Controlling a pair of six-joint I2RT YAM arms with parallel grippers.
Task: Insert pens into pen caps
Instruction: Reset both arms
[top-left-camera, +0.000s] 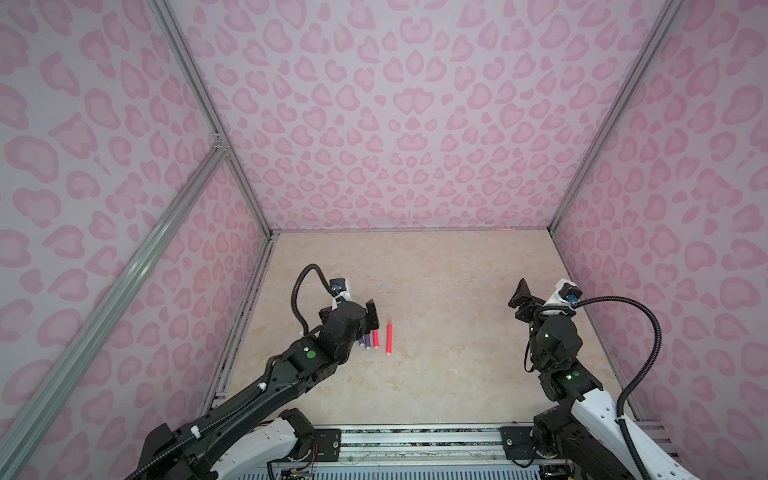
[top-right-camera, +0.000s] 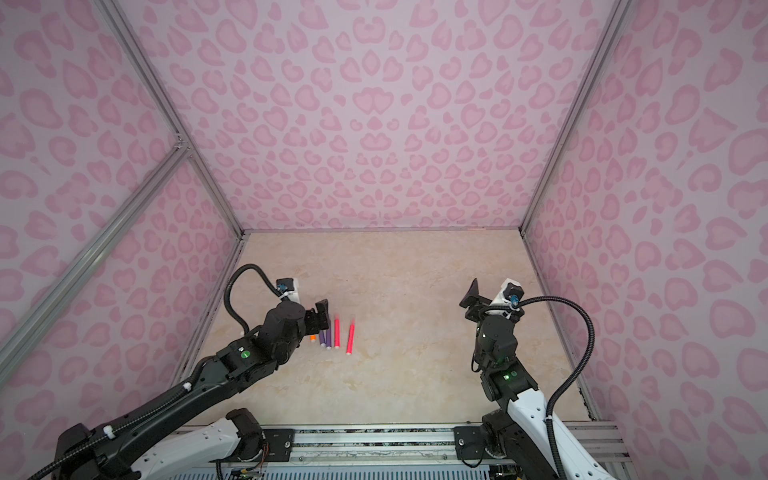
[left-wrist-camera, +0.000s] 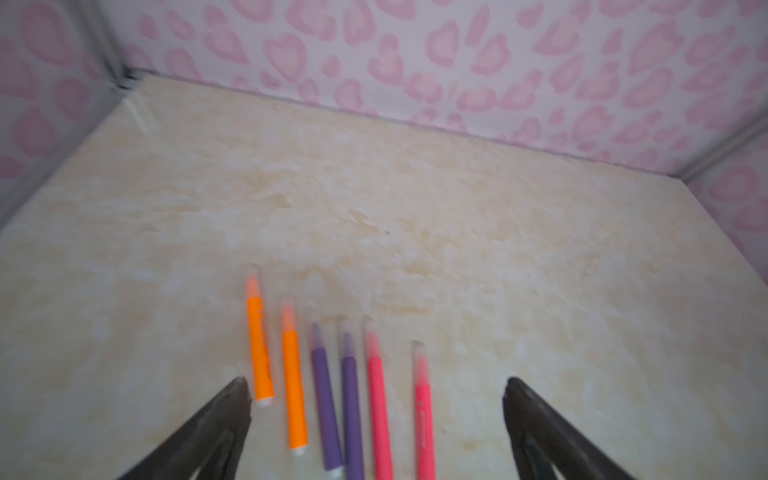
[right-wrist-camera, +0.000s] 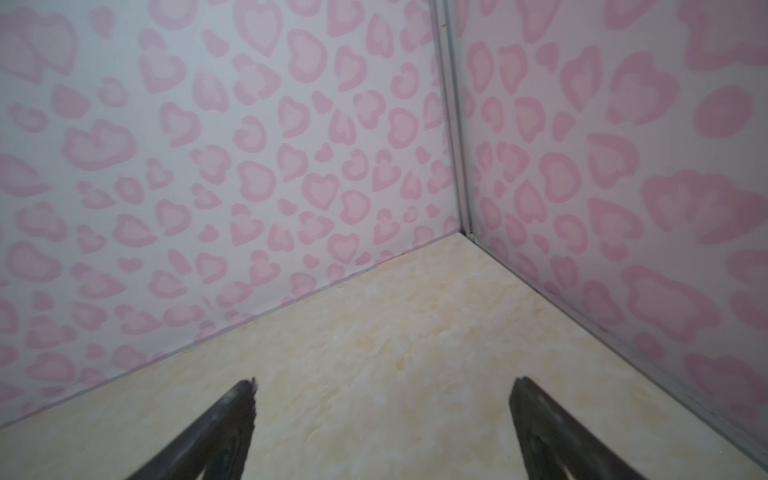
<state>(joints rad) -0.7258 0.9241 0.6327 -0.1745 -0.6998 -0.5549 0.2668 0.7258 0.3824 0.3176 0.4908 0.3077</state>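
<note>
Though the pens (left-wrist-camera: 325, 399) bear print, blur hides it.

From here I see a smooth, marble-patterned beige desk (left-wrist-camera: 415, 208) with faint sheen, matt coloured plastic pens (left-wrist-camera: 325, 399) under clear plastic caps (left-wrist-camera: 253, 276), matt printed wall panels (top-left-camera: 395, 104) and bare aluminium frame rails (top-left-camera: 137, 262).

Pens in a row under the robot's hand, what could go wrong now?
The open left fingers hang right above the pens, which lie close side by side. A low sideways move could knock one, and round pens may roll into their neighbours. The clear caps look blurry here, so I cannot tell if each is pushed fully on; a loose one might slip off if bumped.
</note>
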